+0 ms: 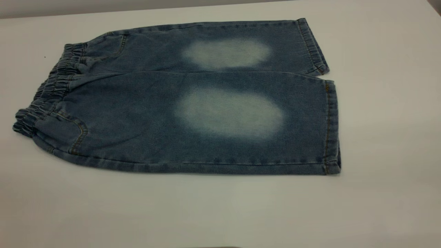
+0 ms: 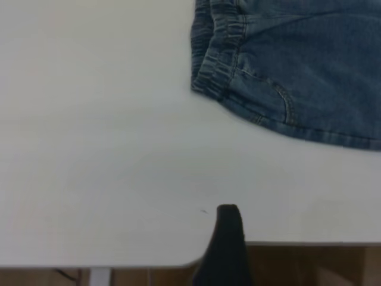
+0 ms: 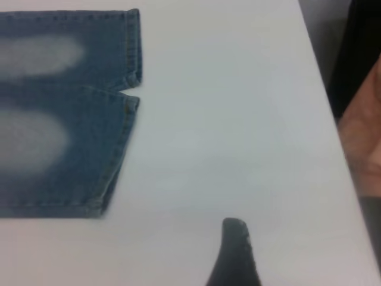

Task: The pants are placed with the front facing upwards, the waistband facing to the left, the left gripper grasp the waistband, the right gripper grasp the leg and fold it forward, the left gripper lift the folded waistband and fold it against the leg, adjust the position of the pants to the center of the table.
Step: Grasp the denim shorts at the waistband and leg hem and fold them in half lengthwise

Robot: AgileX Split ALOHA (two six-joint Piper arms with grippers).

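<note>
One pair of short blue denim pants (image 1: 193,103) lies flat, front up, on the white table (image 1: 379,137), its ruffled waistband (image 1: 48,89) ready for grasping. Both the left gripper (image 2: 228,238) and the right gripper (image 3: 235,250) hover well clear of the pants; whether their pincers are spread or pressed together cannot be told.

A plain grey wall (image 1: 103,7) runs behind the large white flat counter (image 1: 379,137); brown flooring (image 2: 309,265) shows below its edge.

Soft, even overhead light is filling the scene, leaving the pale bench (image 1: 379,137) free of glare. The pants (image 1: 193,113) are casting only a thin shadow along their near edge. Both wrist views are looking slightly blurred.
</note>
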